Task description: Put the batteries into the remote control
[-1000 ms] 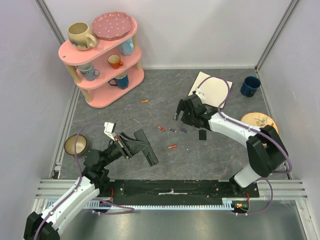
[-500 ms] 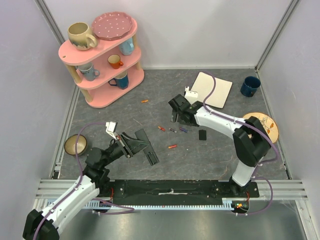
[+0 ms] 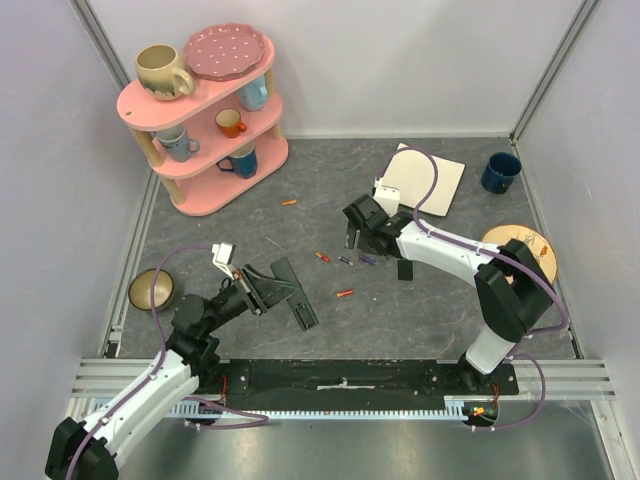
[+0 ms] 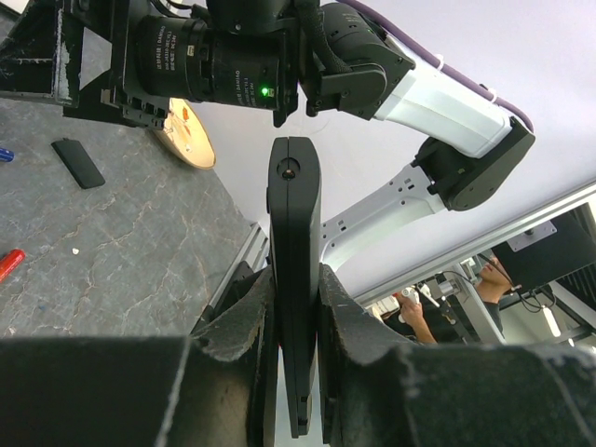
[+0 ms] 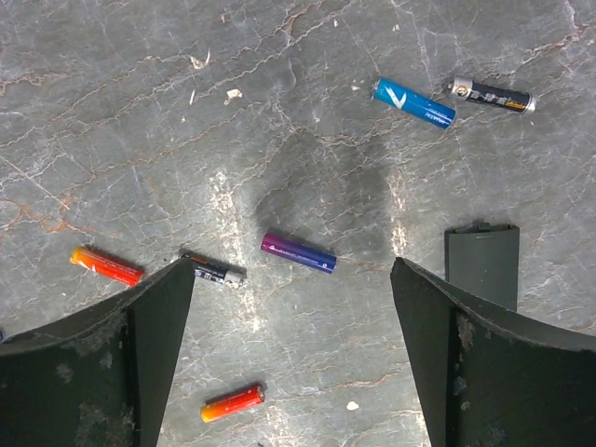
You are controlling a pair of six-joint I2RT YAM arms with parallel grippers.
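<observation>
The left hand (image 4: 294, 317) is clamped on the remote control (image 4: 294, 214), and the right hand (image 5: 289, 279), spread apart, hangs over the purple battery (image 5: 298, 252) on the bench (image 5: 279, 112).

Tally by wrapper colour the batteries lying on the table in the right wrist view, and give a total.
Blue battery: 1
Purple battery: 1
Black batteries: 2
Orange-red batteries: 2
Total: 6
</observation>
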